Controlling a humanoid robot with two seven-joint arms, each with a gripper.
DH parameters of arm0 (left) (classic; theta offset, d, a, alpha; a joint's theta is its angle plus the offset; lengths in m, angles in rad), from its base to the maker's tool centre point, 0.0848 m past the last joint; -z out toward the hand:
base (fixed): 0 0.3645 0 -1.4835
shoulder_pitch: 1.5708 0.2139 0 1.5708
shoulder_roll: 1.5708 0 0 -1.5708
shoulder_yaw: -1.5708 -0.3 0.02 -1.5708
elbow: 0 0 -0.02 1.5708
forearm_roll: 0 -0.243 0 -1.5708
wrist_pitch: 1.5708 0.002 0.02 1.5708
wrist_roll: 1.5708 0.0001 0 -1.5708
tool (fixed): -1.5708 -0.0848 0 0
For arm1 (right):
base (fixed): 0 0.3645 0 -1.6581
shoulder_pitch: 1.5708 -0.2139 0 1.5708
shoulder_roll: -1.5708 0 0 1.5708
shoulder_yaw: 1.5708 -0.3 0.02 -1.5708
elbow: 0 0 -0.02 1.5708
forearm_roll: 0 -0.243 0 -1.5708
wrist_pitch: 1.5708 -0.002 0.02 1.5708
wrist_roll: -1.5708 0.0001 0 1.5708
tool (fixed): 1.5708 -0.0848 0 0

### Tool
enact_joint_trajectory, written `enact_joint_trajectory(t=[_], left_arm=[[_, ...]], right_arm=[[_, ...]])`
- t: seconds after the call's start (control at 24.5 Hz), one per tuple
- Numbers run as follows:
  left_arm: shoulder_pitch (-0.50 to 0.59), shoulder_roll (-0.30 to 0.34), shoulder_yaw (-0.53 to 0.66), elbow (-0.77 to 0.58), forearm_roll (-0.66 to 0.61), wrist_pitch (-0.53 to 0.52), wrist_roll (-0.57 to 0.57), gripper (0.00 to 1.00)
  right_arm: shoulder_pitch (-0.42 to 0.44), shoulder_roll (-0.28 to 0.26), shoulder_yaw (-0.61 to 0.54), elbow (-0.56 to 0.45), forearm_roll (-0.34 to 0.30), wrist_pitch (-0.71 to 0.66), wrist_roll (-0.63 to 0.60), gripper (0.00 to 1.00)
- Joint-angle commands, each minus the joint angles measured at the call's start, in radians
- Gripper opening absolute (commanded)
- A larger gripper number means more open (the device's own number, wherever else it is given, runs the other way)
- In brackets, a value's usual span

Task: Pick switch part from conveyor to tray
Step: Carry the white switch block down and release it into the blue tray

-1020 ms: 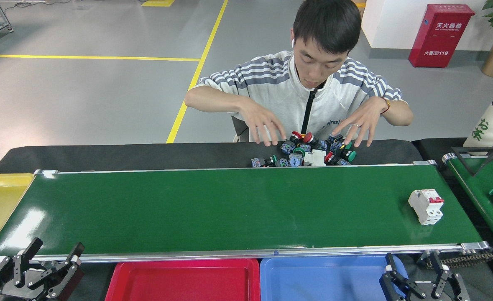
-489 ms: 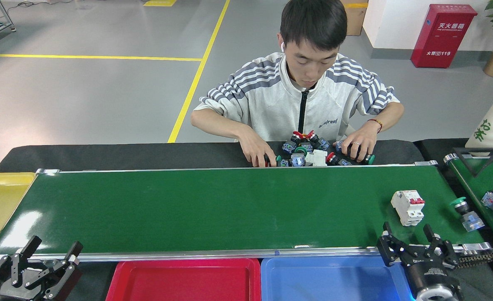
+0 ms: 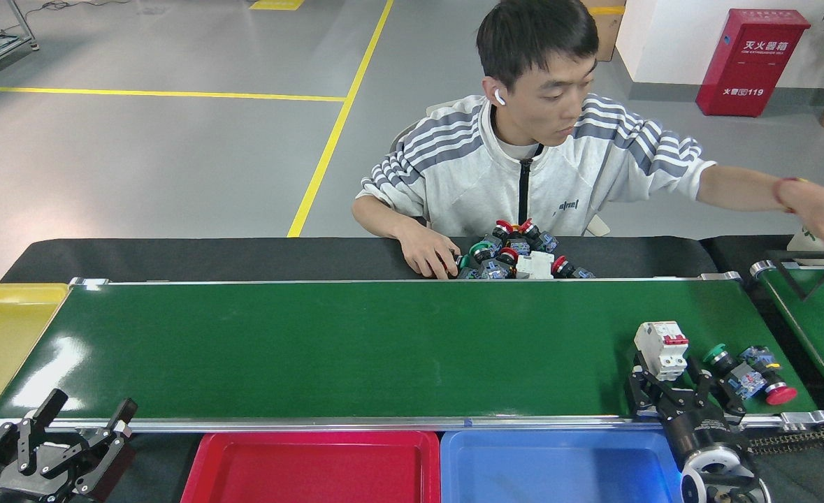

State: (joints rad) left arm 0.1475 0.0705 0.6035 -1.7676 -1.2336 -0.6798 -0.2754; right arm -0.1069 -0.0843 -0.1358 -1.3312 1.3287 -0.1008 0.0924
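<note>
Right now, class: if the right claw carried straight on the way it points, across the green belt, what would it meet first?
Most likely the white circuit breaker. The right claw is right at it, fingers pointing up the belt. Depth is hard to judge; the fingers may already be closed on it, but I can't tell.

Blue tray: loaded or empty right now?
Empty as far as visible: the blue tray shows only bare floor, though the right gripper, at the circuit breaker, hides its right end.
</note>
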Motion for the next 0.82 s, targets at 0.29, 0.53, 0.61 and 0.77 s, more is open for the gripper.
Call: enact_joint_trajectory(t=[0.29,0.53,0.61,0.77], left_arm=[[-0.008,0.000,0.006,-0.010,0.002,0.000,0.007,1.00],[-0.006,-0.003,0.016,-0.012,0.000,0.000,0.007,1.00],[-0.003,-0.002,0.018,-0.012,-0.001,0.002,0.007,1.00],[0.004,0.003,0.018,-0.012,-0.078,0.034,0.004,1.00]], right_arm=[[0.033,0.024,-0.001,-0.180,-0.036,-0.418,-0.007,0.01],[0.265,0.026,-0.001,-0.368,-0.066,-0.666,-0.008,0.03],[0.326,0.026,-0.001,-0.376,-0.085,-0.685,-0.008,0.67],[0.346,0.029,-0.008,-0.376,-0.088,-0.685,-0.007,1.00]])
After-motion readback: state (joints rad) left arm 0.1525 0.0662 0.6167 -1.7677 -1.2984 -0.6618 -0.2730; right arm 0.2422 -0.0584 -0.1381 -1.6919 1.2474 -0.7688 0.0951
